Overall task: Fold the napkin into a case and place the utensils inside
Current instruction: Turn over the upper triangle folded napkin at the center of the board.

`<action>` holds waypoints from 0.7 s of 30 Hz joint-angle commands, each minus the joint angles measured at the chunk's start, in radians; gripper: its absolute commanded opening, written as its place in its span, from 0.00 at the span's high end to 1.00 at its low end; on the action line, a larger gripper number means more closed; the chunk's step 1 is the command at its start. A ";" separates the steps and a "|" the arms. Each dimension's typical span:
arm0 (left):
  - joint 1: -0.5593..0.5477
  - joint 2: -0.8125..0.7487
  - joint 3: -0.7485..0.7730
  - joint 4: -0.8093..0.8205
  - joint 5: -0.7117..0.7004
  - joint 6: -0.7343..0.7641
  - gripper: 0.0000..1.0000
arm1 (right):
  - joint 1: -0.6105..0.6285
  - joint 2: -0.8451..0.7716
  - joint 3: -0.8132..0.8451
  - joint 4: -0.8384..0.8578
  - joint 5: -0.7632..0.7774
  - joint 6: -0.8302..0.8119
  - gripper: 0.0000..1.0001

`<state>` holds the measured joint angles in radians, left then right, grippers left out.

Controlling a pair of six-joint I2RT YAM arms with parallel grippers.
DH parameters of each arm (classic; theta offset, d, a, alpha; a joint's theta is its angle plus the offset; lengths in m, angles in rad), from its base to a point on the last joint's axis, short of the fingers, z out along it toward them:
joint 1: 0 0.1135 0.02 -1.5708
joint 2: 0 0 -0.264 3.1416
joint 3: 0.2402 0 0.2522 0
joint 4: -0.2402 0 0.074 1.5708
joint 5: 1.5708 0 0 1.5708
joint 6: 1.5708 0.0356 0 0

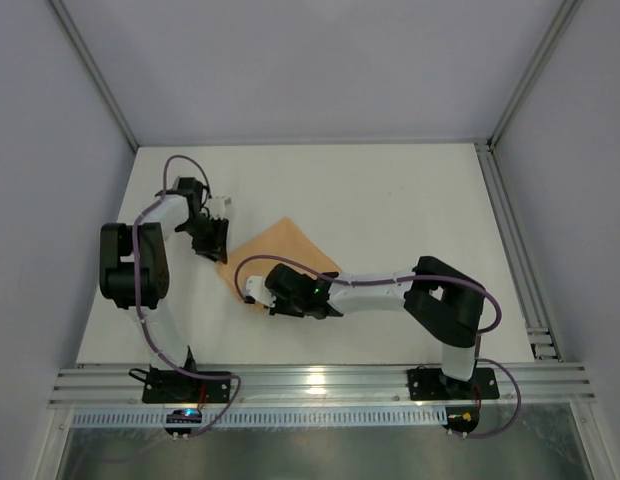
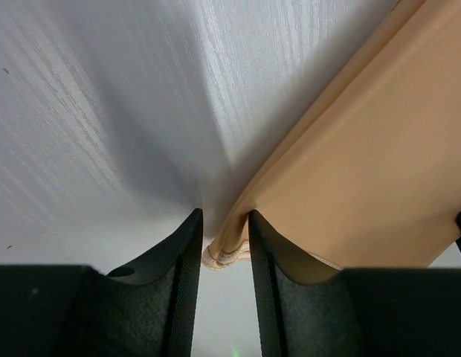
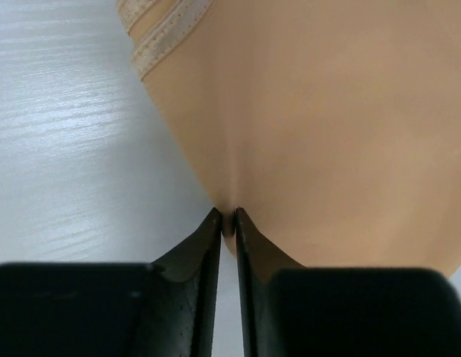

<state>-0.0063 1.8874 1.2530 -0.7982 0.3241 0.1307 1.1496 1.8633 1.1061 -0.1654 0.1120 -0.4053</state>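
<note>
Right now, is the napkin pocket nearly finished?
Not nearly. The napkin shows doubled hems, so one fold looks done. The left gripper is opening and the right gripper is closing on a napkin edge for another fold. No case shape yet, and no utensils are in view.

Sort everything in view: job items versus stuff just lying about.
Job: napkin; left gripper, opening, and right gripper, closing on a napkin edge. No utensils visible.
Not the job: table, aluminium rail, purple cables. Nothing loose lies about.
</note>
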 commanded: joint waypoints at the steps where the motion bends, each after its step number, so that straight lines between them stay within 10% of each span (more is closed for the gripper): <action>1: -0.001 -0.043 0.052 -0.006 0.021 0.032 0.66 | -0.021 -0.023 0.023 -0.051 -0.069 -0.017 0.86; 13: -0.001 -0.230 -0.013 -0.059 0.214 0.240 0.61 | -0.180 -0.007 0.112 -0.132 -0.446 0.066 0.97; 21: -0.001 -0.494 -0.190 -0.254 0.260 0.937 0.61 | -0.281 0.042 0.133 -0.148 -0.664 0.112 0.97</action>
<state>-0.0063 1.4776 1.1194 -0.9268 0.5407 0.6861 0.8864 1.8854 1.1988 -0.3004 -0.4274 -0.3252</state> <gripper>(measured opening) 0.388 0.039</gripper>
